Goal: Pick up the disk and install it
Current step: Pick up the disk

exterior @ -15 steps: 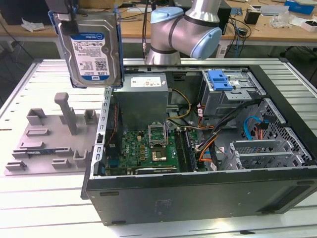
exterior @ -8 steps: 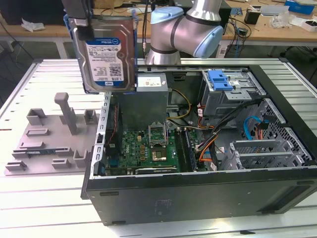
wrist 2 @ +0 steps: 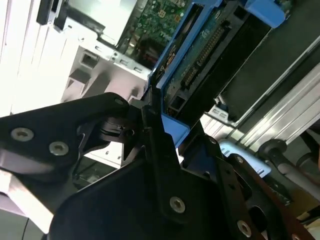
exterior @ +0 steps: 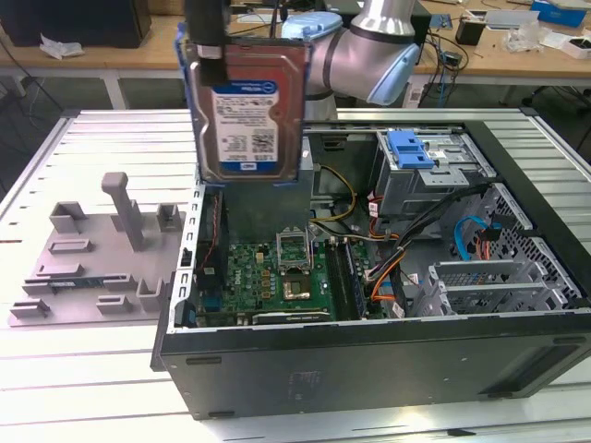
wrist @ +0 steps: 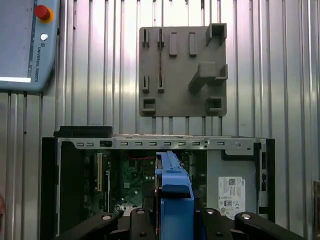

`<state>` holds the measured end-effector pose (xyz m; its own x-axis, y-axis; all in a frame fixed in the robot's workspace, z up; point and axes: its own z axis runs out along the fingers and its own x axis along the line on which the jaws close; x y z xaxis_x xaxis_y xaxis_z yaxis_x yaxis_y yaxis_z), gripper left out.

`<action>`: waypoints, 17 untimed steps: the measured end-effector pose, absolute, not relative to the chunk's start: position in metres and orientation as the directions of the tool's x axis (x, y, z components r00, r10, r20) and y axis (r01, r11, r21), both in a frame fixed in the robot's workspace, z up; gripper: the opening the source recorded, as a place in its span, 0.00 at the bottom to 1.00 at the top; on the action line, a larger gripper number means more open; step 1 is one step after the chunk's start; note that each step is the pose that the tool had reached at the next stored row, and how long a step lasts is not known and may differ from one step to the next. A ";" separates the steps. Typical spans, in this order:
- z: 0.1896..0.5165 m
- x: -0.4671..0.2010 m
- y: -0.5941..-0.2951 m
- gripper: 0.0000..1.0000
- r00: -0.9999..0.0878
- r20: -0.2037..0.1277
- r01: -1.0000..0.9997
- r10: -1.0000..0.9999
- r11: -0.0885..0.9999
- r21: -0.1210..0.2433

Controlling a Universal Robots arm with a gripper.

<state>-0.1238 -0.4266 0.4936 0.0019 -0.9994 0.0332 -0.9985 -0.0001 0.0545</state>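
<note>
Computer case (exterior: 369, 355) is lying open on the ribbed bench (exterior: 92, 388), holding a green motherboard (exterior: 277, 272), a grey drive cage (exterior: 434, 180) with a blue latch (exterior: 411, 148), and bundles of cables (exterior: 388, 277). The gripper (exterior: 207, 41) is clenching the disk (exterior: 247, 115) by its blue carrier frame, holding it upright in the air above the case's end at the exterior view's left, label facing the exterior camera. The second wrist view is showing black fingers (wrist 2: 160, 165) pressing on the frame's edge. The first wrist view is showing the disk edge-on over the open case, and a grey-blue pendant (wrist: 25, 45) with a red button, well apart from the case. A grey fixture plate (exterior: 102, 263) is sitting just beside the case at the exterior view's left. The silver arm (exterior: 369, 55) is reaching in behind the disk, which is hiding part of the case's interior in the exterior view.
</note>
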 end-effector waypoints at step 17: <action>0.494 -0.029 -0.466 0.36 0.002 0.033 -0.998 -0.999 0.000 0.056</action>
